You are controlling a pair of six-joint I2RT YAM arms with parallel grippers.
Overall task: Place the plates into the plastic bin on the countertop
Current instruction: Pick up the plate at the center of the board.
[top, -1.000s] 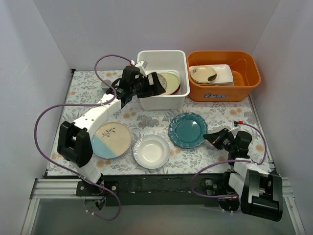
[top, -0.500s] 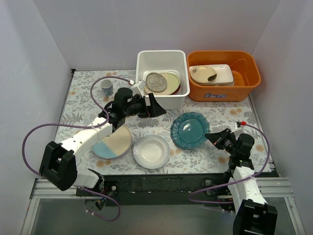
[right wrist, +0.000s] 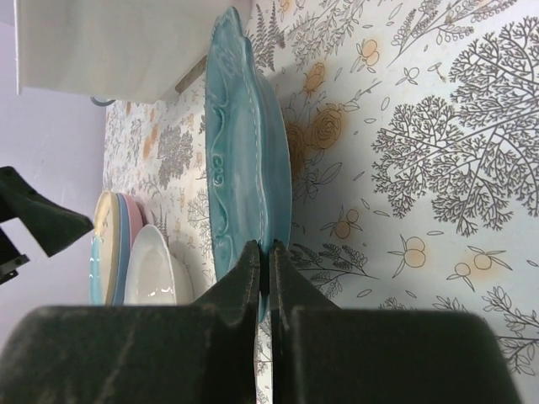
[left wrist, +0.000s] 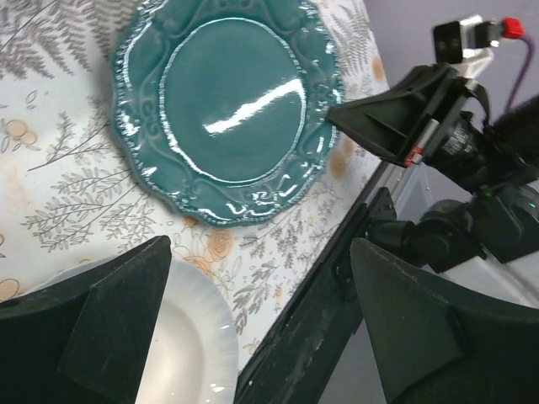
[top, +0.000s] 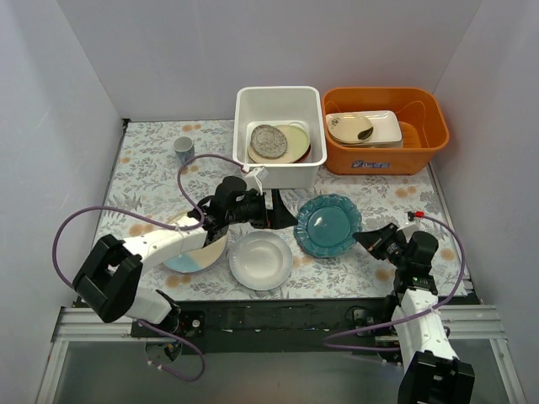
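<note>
The teal plate [top: 327, 225] lies on the countertop [top: 152, 168], with its near-right rim pinched and tilted up by my right gripper [top: 364, 239]. In the right wrist view the jaws [right wrist: 263, 249] are shut on the teal rim [right wrist: 244, 160]. My left gripper [top: 282, 210] hangs open and empty between the teal plate [left wrist: 227, 109] and the white plate [top: 261, 260]. In the left wrist view the left gripper [left wrist: 259, 252] holds nothing. A cream-and-light-blue plate [top: 195, 249] tops a stack, partly under my left arm. The white plastic bin [top: 278, 97] holds the woven plate [top: 269, 140] and a cream plate [top: 295, 143].
An orange tub [top: 421, 109] with a rectangular white dish [top: 379, 126] and a beige bowl stands right of the bin. A small mug [top: 184, 149] stands at the back left. The table's dark front edge [left wrist: 320, 320] is close to the white plate [left wrist: 181, 345].
My left gripper left the woven plate in the bin, drew back towards me and moved right, over the gap between the white and teal plates. The right gripper stays on the teal rim.
</note>
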